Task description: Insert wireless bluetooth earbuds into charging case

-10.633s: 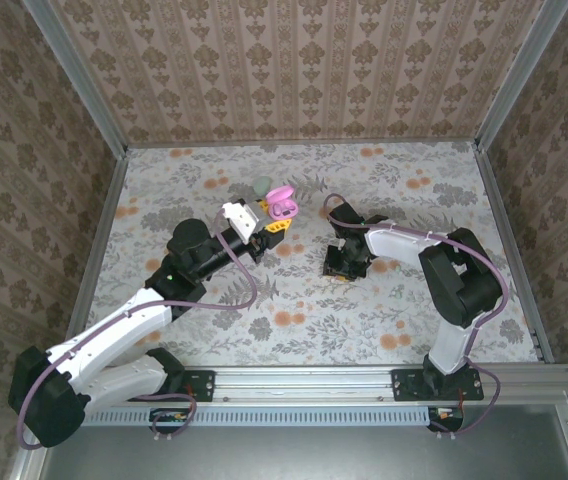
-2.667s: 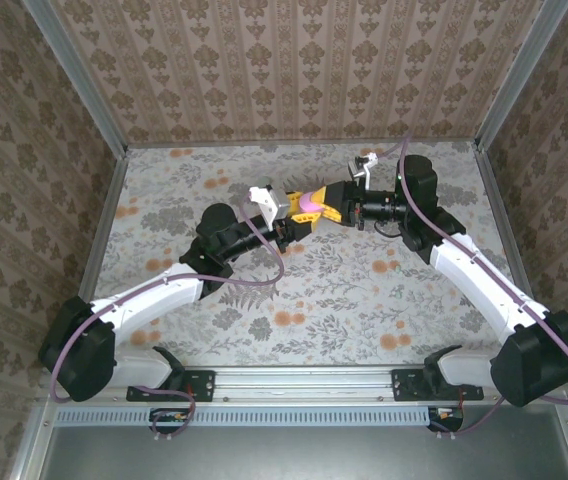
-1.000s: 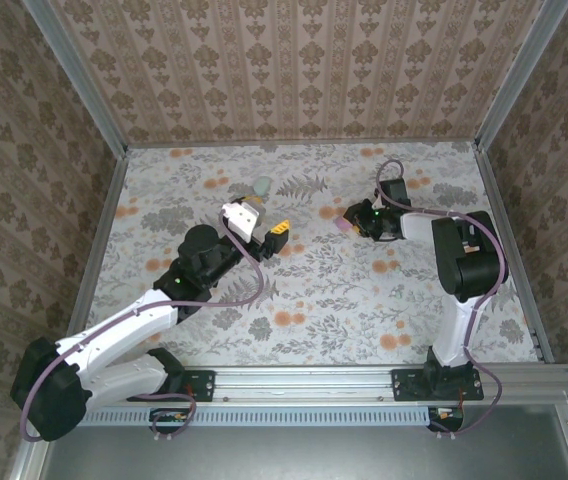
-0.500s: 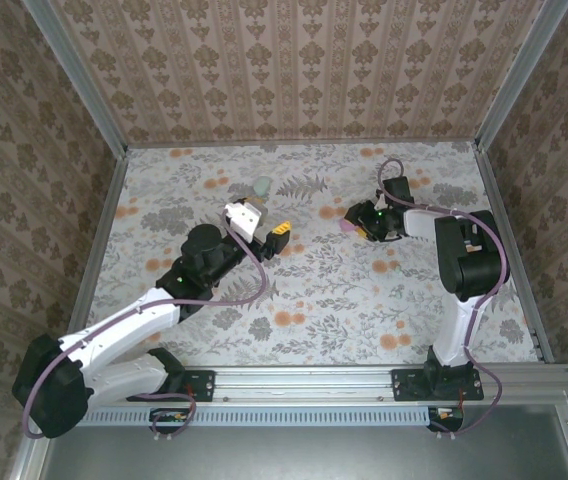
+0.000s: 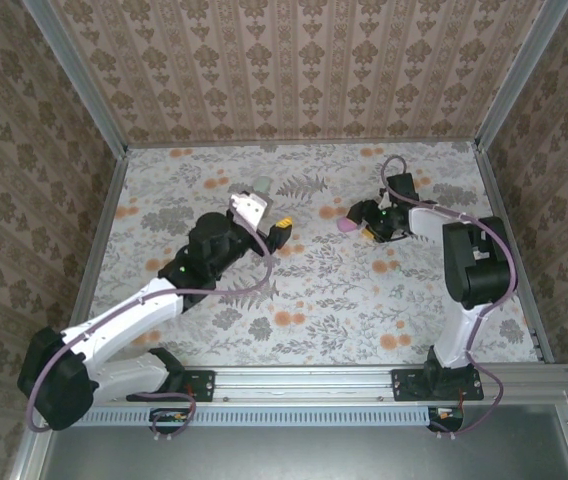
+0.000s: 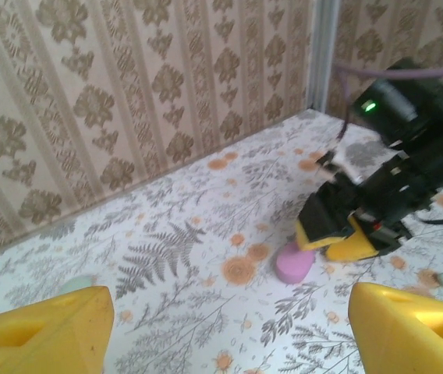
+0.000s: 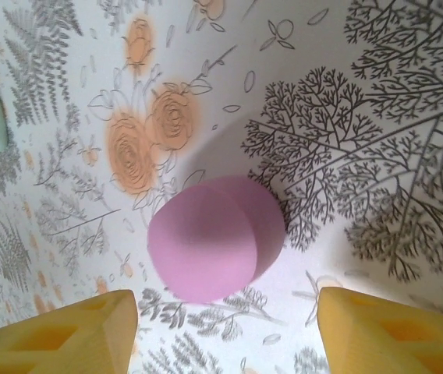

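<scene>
Lying shut on the bench, 9 o'clock of the part-open, empty right claw, the pink charging case risks skidding if that claw clips it; left claw hangs wide, empty.

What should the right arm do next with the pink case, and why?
Probably lift the right gripper away from the pink case. Its yellow fingers stand open, clear of the case on both sides, and the case rests on the table.
</scene>
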### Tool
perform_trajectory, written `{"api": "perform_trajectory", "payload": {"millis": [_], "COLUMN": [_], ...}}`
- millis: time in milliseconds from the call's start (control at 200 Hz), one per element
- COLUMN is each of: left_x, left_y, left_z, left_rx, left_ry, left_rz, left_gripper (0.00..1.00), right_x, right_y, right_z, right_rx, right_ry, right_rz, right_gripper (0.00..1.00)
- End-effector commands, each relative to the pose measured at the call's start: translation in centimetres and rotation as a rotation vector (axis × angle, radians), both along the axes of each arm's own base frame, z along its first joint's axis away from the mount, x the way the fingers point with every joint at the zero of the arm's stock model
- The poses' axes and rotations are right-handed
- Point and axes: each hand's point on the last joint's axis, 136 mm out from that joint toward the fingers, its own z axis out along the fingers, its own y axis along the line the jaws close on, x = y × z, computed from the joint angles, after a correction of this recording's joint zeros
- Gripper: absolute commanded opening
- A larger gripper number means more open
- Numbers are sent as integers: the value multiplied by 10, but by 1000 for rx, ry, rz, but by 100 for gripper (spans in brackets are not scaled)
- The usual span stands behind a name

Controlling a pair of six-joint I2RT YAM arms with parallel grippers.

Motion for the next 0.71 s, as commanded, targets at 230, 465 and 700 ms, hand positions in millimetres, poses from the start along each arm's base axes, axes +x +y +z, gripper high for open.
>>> {"api": "perform_trajectory", "payload": {"millis": [230,465,700], "left_x": [63,114,163], "left_y": [52,74,74], "left_z": [-68,-118,-163], "left_rx": [16,70,283], "left_ry": [536,804,899], "left_rz": [230,312,353], "left_gripper": [75,69,69], "right_x": [-29,-57,-77], "right_y": [-7,-7,-10], "right_z": [77,95,112], "right_rx": [-7,28,23], "right_ry": [-162,-195,-236], "right_rz": [5,-7,-10], "right_gripper": [64,64,65]}}
